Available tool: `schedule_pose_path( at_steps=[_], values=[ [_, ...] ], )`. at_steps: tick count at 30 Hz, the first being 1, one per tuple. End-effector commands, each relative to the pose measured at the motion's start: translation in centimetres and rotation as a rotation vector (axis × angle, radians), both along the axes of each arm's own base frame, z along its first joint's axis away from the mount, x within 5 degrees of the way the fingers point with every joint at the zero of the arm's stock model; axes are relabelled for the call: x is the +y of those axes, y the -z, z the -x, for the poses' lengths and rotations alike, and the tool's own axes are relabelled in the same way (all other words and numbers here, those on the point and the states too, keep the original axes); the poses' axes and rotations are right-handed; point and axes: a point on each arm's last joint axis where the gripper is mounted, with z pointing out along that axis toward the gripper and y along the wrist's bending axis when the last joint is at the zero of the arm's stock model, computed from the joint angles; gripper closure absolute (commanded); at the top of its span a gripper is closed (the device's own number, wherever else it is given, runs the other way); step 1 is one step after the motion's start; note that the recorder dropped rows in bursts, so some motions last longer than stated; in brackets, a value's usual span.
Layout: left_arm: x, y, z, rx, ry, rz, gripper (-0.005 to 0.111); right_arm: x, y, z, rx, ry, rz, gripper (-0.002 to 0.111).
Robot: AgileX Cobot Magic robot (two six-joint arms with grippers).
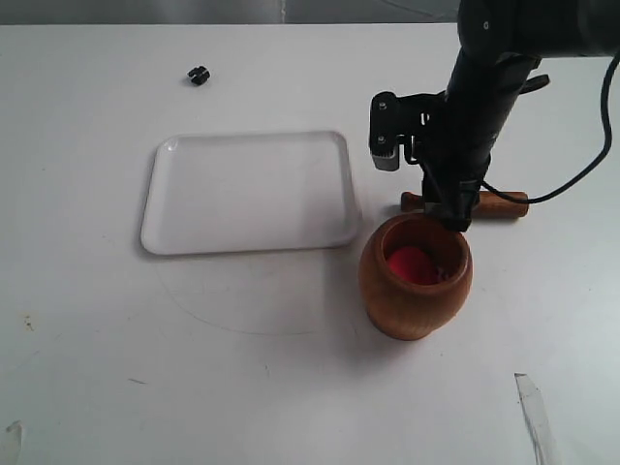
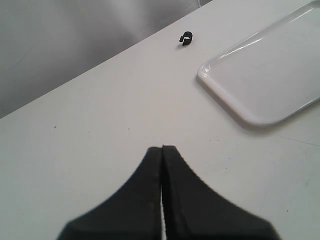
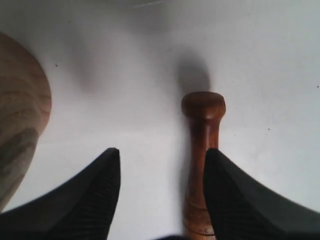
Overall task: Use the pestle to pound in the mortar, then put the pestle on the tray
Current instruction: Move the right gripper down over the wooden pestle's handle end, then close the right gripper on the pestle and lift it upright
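The brown wooden mortar [image 1: 416, 276] stands upright on the white table with a red ball [image 1: 413, 263] inside. Just behind it the dark-brown pestle [image 1: 502, 203] lies flat on the table. My right gripper [image 1: 455, 215] hangs over the pestle, its jaws open. In the right wrist view the pestle [image 3: 202, 145] lies between the spread fingers [image 3: 162, 155], close against one of them, knobbed end pointing away, with the mortar's side [image 3: 20, 125] nearby. The white tray [image 1: 250, 191] lies to the left of the mortar, bare. My left gripper [image 2: 162, 148] is shut on nothing, held high above the table, away from the tray.
A small black clip [image 1: 199, 75] lies on the table beyond the tray, also in the left wrist view [image 2: 185, 38]. A black cable [image 1: 581, 174] trails from the right arm over the table. A clear strip [image 1: 535, 412] lies at the front right.
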Motion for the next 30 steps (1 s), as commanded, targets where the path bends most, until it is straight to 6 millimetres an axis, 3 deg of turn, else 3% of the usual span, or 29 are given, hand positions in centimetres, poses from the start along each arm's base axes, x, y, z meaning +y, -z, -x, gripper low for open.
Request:
schedule_pose_path(
  at_steps=[1, 15, 19, 23, 30],
  values=[
    [-0.1, 0.0, 0.0, -0.004, 0.006, 0.015, 0.107, 0.3, 0.3, 0.0, -0.022, -0.016, -0.041, 0.060],
    [-0.1, 0.0, 0.0, -0.004, 0.006, 0.015, 0.107, -0.2, 3.3, -0.6, -0.008, -0.029, 0.062, 0.064],
    [-0.1, 0.0, 0.0, -0.004, 0.006, 0.015, 0.107, -0.2, 3.3, -0.6, -0.008, -0.025, 0.062, 0.078],
    [-0.1, 0.0, 0.0, -0.004, 0.006, 0.015, 0.107, -0.3, 3.3, -0.7, -0.009, -0.033, 0.074, 0.105],
    [-0.1, 0.0, 0.0, -0.004, 0.006, 0.015, 0.107, -0.3, 1.7, -1.5, -0.134, 0.049, 0.043, 0.108]
  ],
)
